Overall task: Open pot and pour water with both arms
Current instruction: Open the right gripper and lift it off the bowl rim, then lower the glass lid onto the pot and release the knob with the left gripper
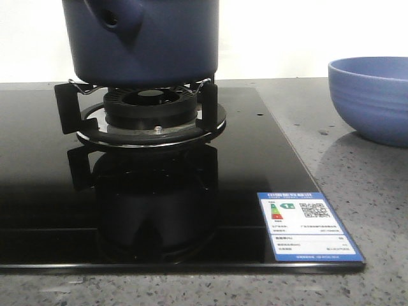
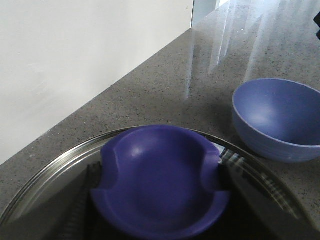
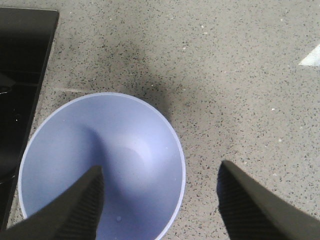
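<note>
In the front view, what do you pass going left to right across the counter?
Dark blue pot on the burner stand of the black glass cooktop → energy label sticker at the cooktop's near right corner → lighter blue ribbed bowl on the speckled grey counter.

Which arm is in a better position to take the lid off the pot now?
The left, probably. Its wrist camera looks closely down on the lid's blue knob, with dark fingers on both sides. The right gripper hangs open over the bowl, beside the stove.
</note>
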`<state>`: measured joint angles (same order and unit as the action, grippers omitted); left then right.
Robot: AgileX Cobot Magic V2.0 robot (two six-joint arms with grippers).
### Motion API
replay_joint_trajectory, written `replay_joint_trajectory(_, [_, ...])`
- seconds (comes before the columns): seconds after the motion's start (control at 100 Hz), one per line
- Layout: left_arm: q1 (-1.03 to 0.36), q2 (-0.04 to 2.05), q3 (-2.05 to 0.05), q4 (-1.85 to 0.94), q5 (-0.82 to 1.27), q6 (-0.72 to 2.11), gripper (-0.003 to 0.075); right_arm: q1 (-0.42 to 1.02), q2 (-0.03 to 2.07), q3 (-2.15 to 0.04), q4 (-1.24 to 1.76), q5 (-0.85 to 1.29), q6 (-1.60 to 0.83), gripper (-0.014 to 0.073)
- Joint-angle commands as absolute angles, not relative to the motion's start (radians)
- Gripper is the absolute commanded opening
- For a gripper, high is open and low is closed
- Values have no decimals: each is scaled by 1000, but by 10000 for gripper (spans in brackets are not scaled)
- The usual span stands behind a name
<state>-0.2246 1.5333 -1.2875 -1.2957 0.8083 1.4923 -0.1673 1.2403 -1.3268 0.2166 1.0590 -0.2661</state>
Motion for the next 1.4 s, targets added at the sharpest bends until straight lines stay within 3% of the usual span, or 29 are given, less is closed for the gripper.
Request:
replay_joint_trajectory(0.0, [-235,1497,-1326,-1374,809,1491,400,-173,1210,-1358,229,1010,-267,439])
replay_joint_trajectory(0.22, [-235,1498,-1326,-1352,818,1491,405,-173,1210,-1358,231,1010,-267,439])
replay_joint_trajectory(0.56, [-233,1506,-1328,-1378,839,1491,573,-173,1210,-1358,233,1010,-267,439])
replay_joint_trajectory(0.9, [-132,1396,-1469,-1428,961,1456,558,-173,1204,-1358,256,1020,-267,439])
replay_joint_trajectory(0.99, [-80,1347,-1473,-1428,959,1454,521,-173,1196,-1358,315,1013,-289,439])
replay_joint_trajectory(1.1, [-3,1300,-1473,-1420,949,1339,401,-173,1181,-1353,429,962,-295,405])
replay_joint_trajectory(1.19, [66,1268,-1473,-1420,953,1262,244,-173,1158,-1333,566,876,-349,259])
replay_joint_trajectory(1.32, [142,1228,-1471,-1386,969,1253,-18,-173,1116,-1267,824,739,-530,-57])
replay_joint_trajectory(1.39, [171,1204,-1461,-1369,971,1253,-20,-169,1087,-1215,943,669,-636,-57])
